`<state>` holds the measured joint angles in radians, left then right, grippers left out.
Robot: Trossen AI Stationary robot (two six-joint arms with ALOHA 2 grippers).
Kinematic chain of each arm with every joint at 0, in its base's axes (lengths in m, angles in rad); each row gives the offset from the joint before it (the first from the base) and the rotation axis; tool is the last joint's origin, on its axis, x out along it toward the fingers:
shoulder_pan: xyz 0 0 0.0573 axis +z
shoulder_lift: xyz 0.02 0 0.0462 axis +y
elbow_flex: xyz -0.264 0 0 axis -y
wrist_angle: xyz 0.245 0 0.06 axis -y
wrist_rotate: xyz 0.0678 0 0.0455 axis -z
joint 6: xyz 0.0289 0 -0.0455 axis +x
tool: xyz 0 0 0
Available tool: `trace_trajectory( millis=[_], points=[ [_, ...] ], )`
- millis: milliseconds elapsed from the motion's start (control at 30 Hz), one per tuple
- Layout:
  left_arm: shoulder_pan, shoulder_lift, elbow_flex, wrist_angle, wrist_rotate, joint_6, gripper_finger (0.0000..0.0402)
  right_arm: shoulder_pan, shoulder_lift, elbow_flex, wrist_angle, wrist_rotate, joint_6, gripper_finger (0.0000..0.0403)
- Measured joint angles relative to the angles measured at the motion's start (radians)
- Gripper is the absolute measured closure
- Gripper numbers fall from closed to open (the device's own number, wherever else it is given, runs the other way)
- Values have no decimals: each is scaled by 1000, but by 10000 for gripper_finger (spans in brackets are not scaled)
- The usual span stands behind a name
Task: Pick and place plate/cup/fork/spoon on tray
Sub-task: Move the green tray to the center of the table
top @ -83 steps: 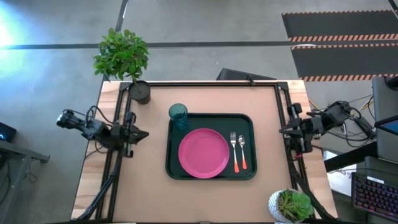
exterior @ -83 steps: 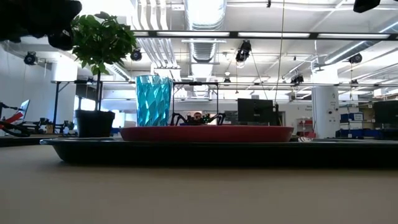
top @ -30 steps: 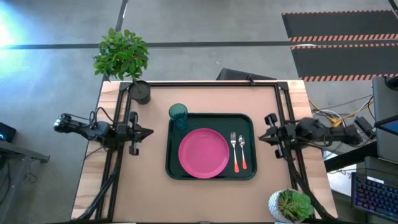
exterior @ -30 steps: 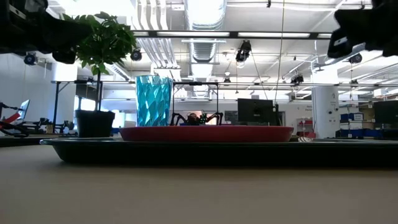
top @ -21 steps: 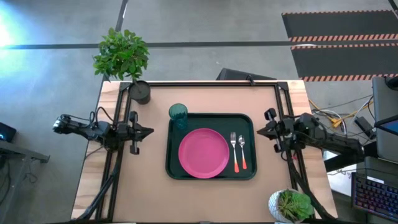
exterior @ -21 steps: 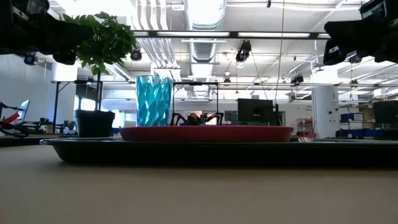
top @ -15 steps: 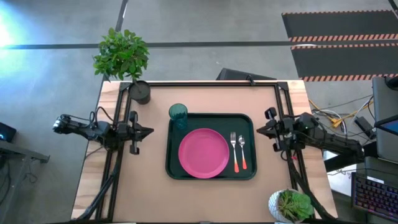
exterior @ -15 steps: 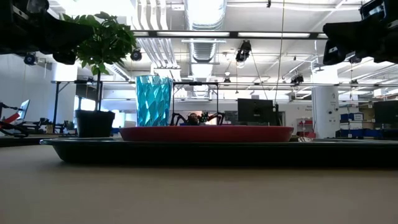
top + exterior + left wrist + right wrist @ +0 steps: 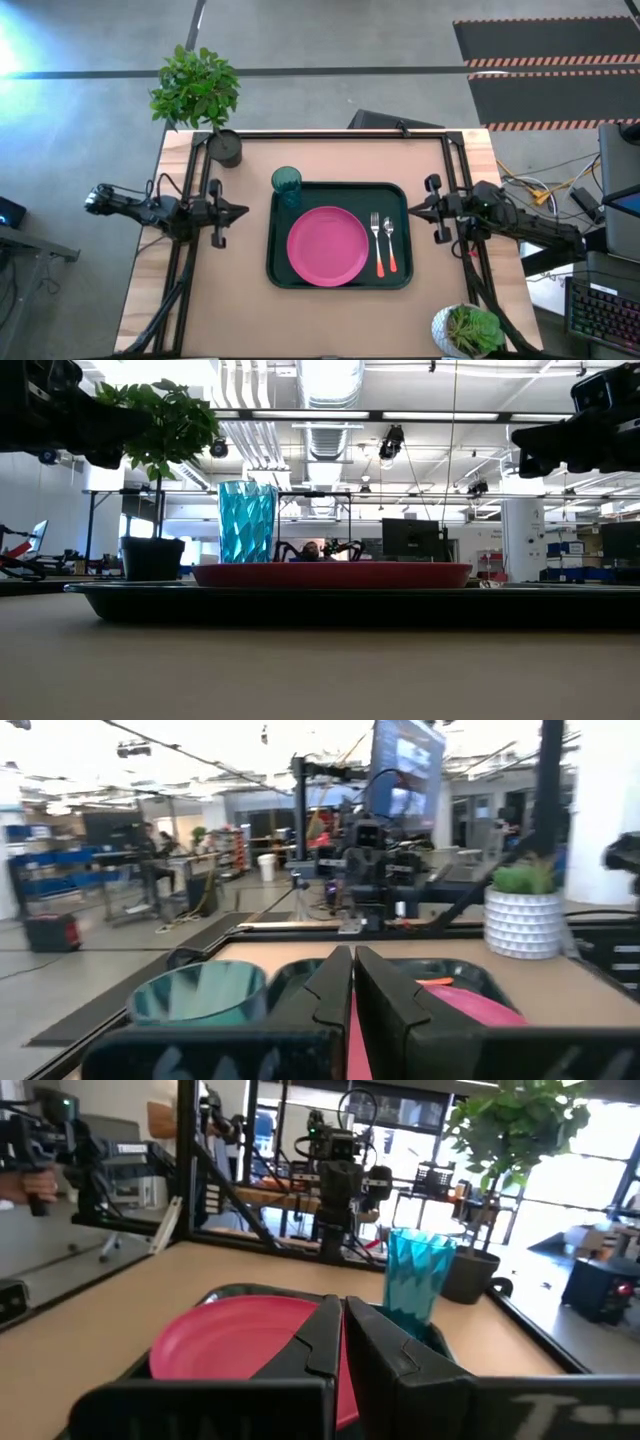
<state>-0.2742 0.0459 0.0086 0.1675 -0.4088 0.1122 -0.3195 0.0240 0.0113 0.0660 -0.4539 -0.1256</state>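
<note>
You will find the left tool at the desk's left edge, where it was a second ago, fingers pressed together and holding nothing. The right tool has advanced from the desk's right edge toward the tray since the earlier frames; its fingers are also pressed together and empty.

Tray contents, left to right: the cup stands upright in the tray's far-left corner; the plate lies flat at the centre; the fork and the spoon lie side by side near the tray's right rim, handles toward the desk's near edge.
</note>
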Motion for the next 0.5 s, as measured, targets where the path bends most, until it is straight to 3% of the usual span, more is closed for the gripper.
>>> trace_trajectory(
  millis=[267, 500],
  points=[
    [0, -2, -1, 7, -38, 11, 402, 0, 56, 0, -3, 0, 9, 394],
    [0, -1, -2, 8, -27, -1, 402, 1, 69, 0, 6, -251, 75, 394]
  ],
)
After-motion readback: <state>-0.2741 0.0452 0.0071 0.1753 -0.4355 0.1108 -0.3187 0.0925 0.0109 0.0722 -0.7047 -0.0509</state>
